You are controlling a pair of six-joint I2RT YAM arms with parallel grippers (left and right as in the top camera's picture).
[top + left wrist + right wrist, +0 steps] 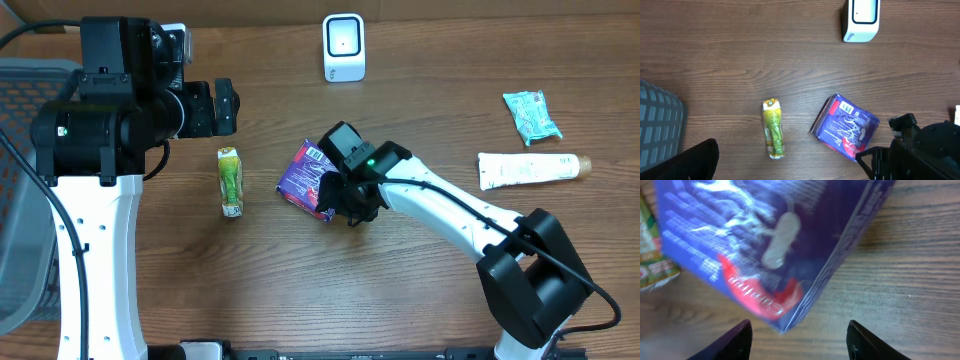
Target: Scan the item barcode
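Wood-grain table (pixel 300 300), purple packet (pixel 305 172) lying flat, white scanner (pixel 343 47) beyond, right jaws spread at its corner, left jaws spread.

Purple packet (pixel 300 178) with red swoosh and white label — green-yellow pouch (pixel 230 181), white scanner (pixel 343 47).

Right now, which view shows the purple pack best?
Left wrist: nearly the whole pack shows, white label visible. Overhead: the right gripper covers part of it. Right wrist: only a blurred corner.
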